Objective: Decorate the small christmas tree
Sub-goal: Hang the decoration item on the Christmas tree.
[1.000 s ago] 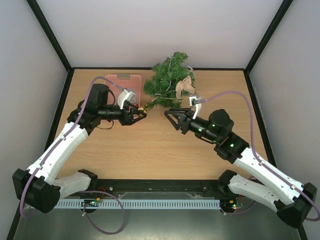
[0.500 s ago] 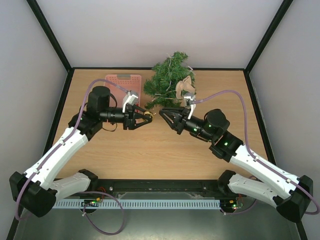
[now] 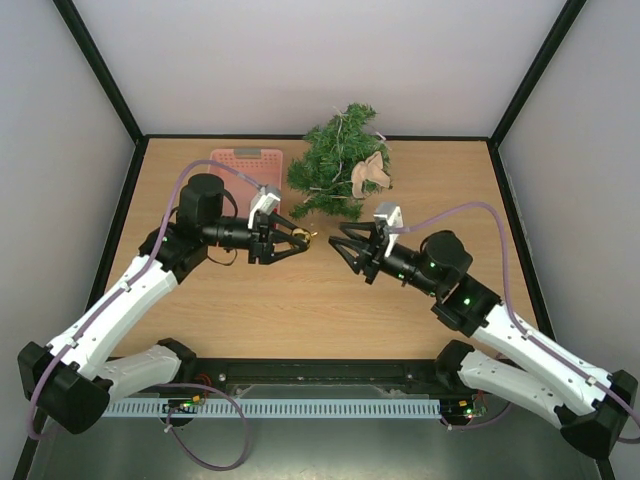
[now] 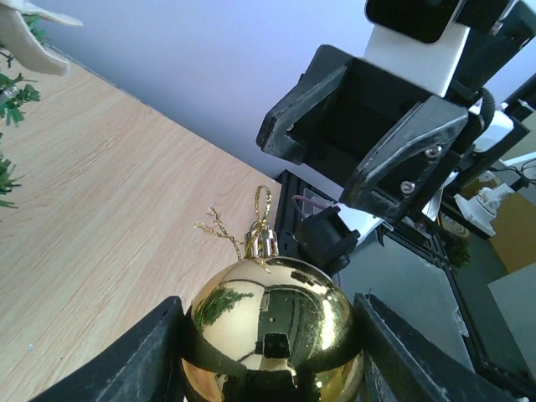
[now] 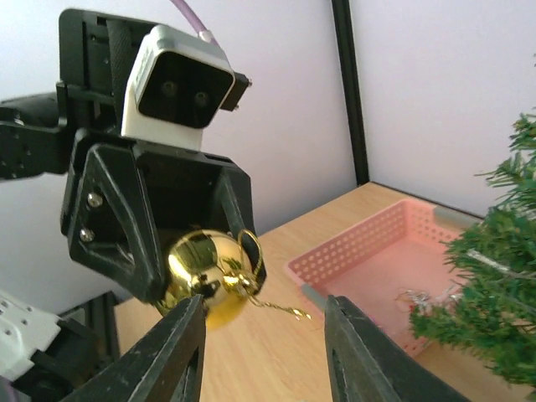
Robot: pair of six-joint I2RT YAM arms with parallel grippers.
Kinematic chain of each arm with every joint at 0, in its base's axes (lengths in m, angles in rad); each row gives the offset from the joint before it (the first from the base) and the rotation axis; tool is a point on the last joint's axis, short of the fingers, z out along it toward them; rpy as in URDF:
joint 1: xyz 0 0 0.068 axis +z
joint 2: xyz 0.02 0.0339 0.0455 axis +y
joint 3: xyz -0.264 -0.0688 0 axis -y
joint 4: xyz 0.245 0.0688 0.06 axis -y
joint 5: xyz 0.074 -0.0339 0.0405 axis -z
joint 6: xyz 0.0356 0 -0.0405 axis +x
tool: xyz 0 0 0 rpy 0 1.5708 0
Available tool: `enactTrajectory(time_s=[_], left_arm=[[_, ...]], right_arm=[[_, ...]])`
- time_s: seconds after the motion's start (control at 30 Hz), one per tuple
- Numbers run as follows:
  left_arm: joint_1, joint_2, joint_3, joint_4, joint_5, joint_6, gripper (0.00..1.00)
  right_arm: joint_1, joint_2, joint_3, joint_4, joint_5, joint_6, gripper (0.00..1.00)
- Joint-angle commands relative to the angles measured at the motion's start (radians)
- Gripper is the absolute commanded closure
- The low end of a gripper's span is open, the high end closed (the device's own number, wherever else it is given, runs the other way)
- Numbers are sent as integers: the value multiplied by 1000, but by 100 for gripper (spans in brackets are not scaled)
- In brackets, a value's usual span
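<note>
Bauble, gold and glossy, clamped at its belly by left fingers, half closed. Right fingers part open, empty, facing it, near. Probably light, slippery, brittle: take by loop. Small christmas tree beyond both fingers; bendy branches, probably tips easily.

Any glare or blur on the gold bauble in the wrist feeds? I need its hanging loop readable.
Left wrist: gold bauble sharp, mirror reflections but no washout, loop crisp against the wooden table top. Right wrist: bauble slightly soft with a bright highlight on top, loop traceable, tree soft at the frame edge. Top external: even light, bauble only a speck.
</note>
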Motion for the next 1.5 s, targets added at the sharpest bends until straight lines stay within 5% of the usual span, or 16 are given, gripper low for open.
enactTrajectory(time_s=[0.0, 0.3, 0.77, 0.93, 1.07, 1.47], left_arm=[[-12, -21, 0, 35, 39, -10, 68], [-38, -25, 1, 49, 45, -19, 68], [-62, -13, 4, 52, 46, -16, 69], [-67, -13, 3, 51, 48, -13, 70], [-66, -11, 0, 48, 46, -11, 70], [-67, 35, 51, 64, -33, -6, 72]], right_arm=[[5, -55, -62, 86, 46, -201, 63], [5, -48, -127, 202, -25, -414, 70], [6, 11, -92, 182, -46, -520, 64], [5, 11, -93, 165, -41, -535, 74], [5, -4, -105, 143, 6, -555, 97], [5, -27, -45, 107, 234, -573, 98]])
